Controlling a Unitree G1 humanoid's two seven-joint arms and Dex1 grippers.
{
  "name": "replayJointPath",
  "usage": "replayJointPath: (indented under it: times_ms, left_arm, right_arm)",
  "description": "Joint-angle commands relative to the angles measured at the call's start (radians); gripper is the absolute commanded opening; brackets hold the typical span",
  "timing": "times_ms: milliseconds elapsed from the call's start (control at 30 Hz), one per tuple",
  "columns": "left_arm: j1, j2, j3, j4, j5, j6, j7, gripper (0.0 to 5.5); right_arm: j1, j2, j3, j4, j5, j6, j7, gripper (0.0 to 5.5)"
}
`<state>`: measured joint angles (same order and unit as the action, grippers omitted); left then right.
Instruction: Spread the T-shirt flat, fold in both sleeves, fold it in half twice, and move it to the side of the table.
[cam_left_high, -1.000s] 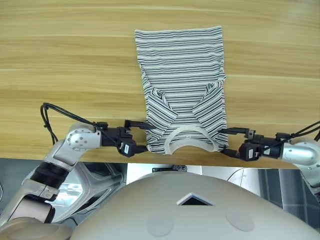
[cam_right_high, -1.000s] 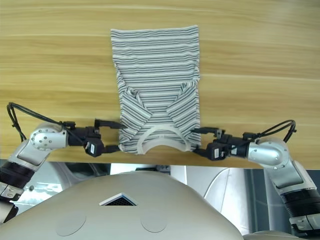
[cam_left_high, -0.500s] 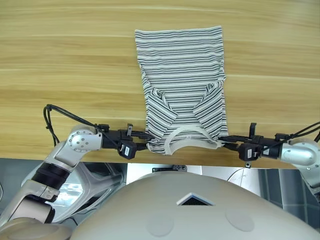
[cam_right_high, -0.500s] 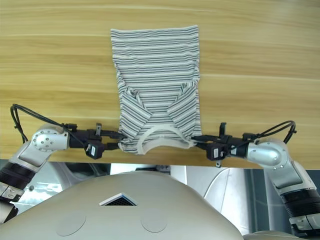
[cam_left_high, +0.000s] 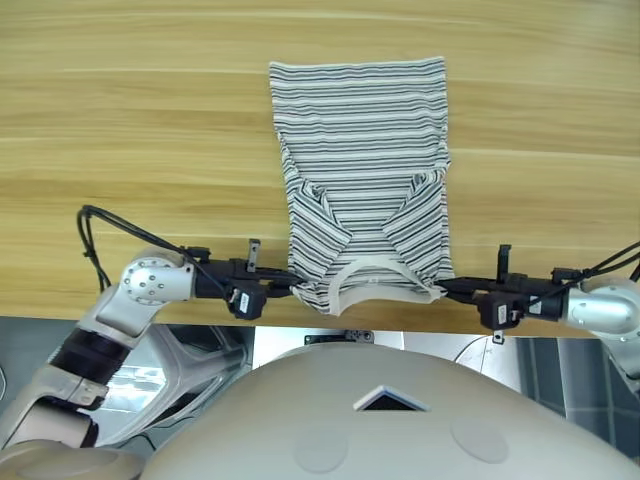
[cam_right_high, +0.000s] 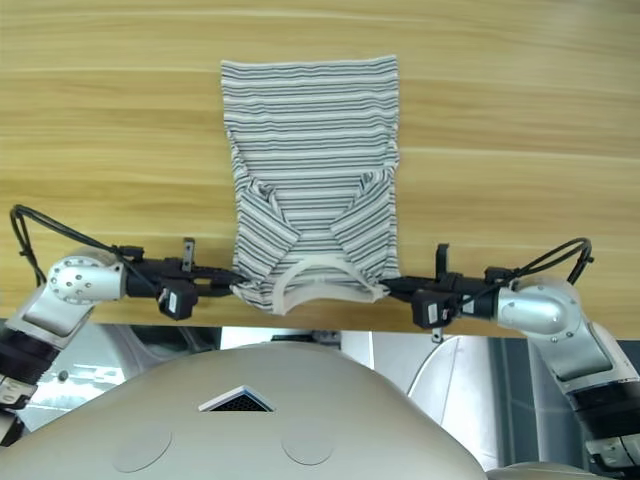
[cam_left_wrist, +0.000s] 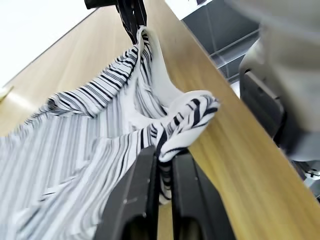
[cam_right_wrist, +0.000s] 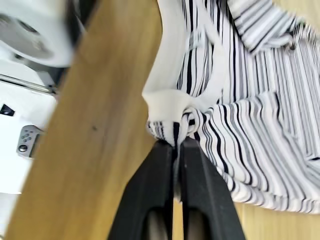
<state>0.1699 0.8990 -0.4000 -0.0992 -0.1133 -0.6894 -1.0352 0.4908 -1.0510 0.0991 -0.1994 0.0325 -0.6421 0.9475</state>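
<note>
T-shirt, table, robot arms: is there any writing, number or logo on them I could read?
T-shirt: stripes only, no text.
Table: bare wood grain, no text.
Small white stickers behind the left tool and right tool: too small to read.

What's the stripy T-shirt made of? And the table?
The T-shirt looks like soft knit cloth, maybe cotton: it folds and bunches limply. The table looks like smooth matte wood, going by its grain lines, though possibly laminate.

Bare table (cam_left_high: 120, 120) wood left, right, beyond T-shirt (cam_left_high: 365, 150).
</note>
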Motion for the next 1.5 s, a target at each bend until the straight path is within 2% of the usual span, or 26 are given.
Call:
replayJointPath:
  times_ms: [33,400,667,900,1167,1500]
  left_arm:
    - [0.048,0.080,0.061,-0.056,-0.063,-0.008,-0.028,0.38]
    - [0.240,0.230,0.240,-0.184,-0.233,-0.066,-0.074,0.38]
    - [0.229,0.212,0.306,-0.198,-0.310,-0.038,-0.096,0.38]
    - [0.068,0.093,0.312,-0.141,-0.292,0.044,-0.046,0.38]
    - [-0.157,-0.094,0.296,-0.030,-0.222,0.114,0.034,0.38]
    - [-0.399,-0.277,0.256,0.311,0.041,0.061,0.166,0.38]
  right_arm:
    - [0.064,-0.061,-0.054,-0.084,0.080,-0.044,0.038,0.00]
    - [0.253,-0.115,-0.232,-0.212,0.286,-0.164,0.122,0.00]
    - [0.219,-0.081,-0.290,-0.225,0.332,-0.139,0.124,0.00]
    - [0.136,-0.025,-0.294,-0.217,0.354,-0.089,0.103,0.00]
    - [-0.043,0.064,-0.264,-0.165,0.327,0.028,0.041,0.00]
    - [-0.367,0.188,-0.174,0.036,0.092,0.247,-0.121,0.00]
